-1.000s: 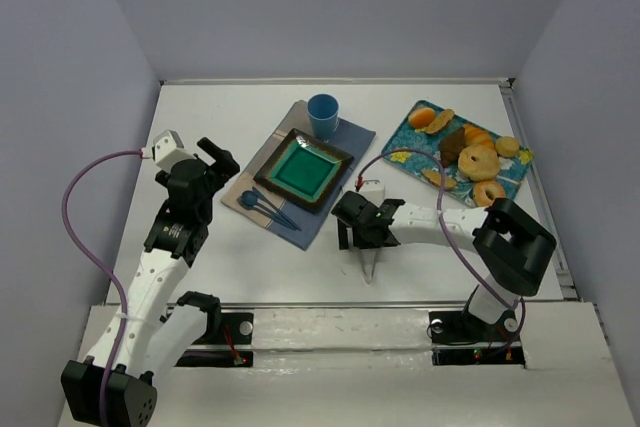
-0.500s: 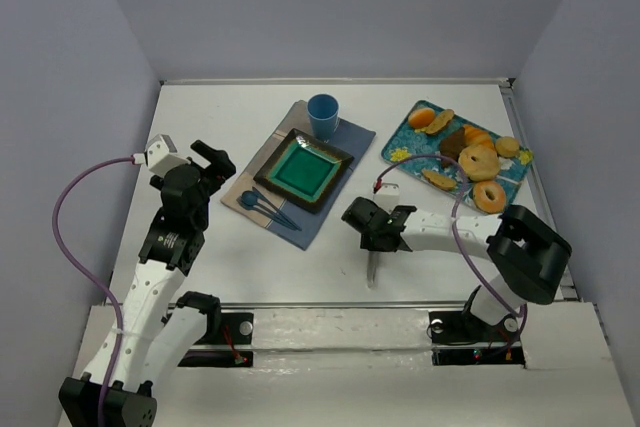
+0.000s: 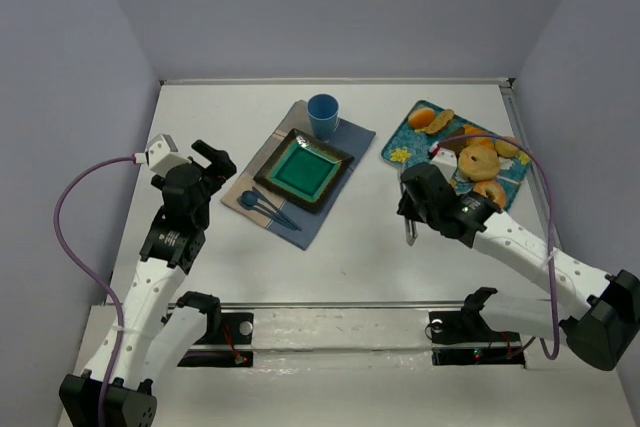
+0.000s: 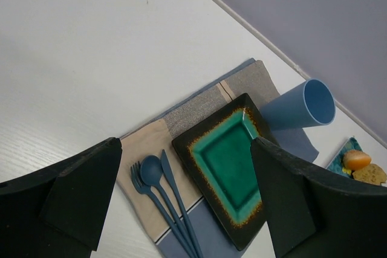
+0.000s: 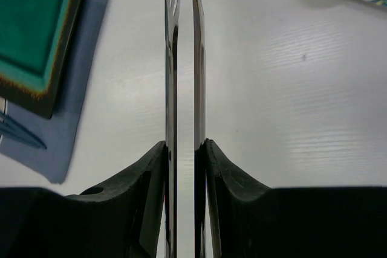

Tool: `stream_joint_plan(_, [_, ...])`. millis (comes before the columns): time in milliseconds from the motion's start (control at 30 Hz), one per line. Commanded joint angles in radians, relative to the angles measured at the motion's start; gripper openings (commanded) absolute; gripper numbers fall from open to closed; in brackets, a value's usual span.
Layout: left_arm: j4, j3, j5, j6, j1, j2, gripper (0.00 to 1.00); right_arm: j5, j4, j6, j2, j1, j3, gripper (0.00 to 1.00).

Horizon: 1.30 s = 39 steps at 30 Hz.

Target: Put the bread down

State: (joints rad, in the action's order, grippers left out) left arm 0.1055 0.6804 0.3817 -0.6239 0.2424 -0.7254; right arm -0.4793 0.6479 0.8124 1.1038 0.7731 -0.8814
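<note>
The bread (image 3: 453,144), a dark brown wedge, lies on the blue patterned tray (image 3: 400,147) at the back right, partly hidden behind my right wrist. My right gripper (image 3: 410,209) (image 5: 183,149) is shut on metal tongs (image 3: 408,235) (image 5: 197,58). It hovers over the table just in front of the tray's near-left corner. The tong blades are nearly together with nothing between them. My left gripper (image 3: 215,162) (image 4: 184,203) is open and holds nothing, left of the placemat.
Golden donuts (image 3: 478,160) and orange rolls (image 3: 423,117) share the tray. A green square plate (image 3: 303,171) (image 4: 233,167), a blue cup (image 3: 323,113) (image 4: 302,110) and blue cutlery (image 3: 262,205) (image 4: 160,197) sit on a placemat (image 3: 290,225). Walls close in on three sides.
My right gripper shut on the tongs lying at the table's middle, lifted them and swung right toward the tray. The left arm barely moved.
</note>
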Motion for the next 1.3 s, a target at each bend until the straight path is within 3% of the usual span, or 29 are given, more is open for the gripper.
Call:
stream_joint_plan(0, [-0.044, -0.004, 0.019, -0.005, 0.005, -0.011, 0.99, 0.027, 0.022, -0.107, -0.030, -0.147, -0.066, 0.36])
stream_joint_plan(200, [-0.049, -0.001, 0.003, 0.000, 0.005, -0.026, 0.99, -0.021, 0.021, -0.217, 0.055, -0.362, -0.189, 0.39])
stream_joint_plan(567, [-0.052, -0.002, 0.002, 0.003, 0.003, -0.028, 0.99, 0.241, 0.012, -0.466, 0.343, -0.675, -0.478, 0.50])
stream_joint_plan(900, [-0.055, 0.002, 0.006, 0.001, 0.003, -0.048, 0.99, 0.249, 0.021, -0.518, 0.495, -0.738, -0.596, 0.53])
stream_joint_plan(1267, [-0.055, 0.004, 0.008, 0.003, 0.003, -0.060, 0.99, 0.228, 0.010, -0.469, 0.602, -0.758, -0.630, 0.54])
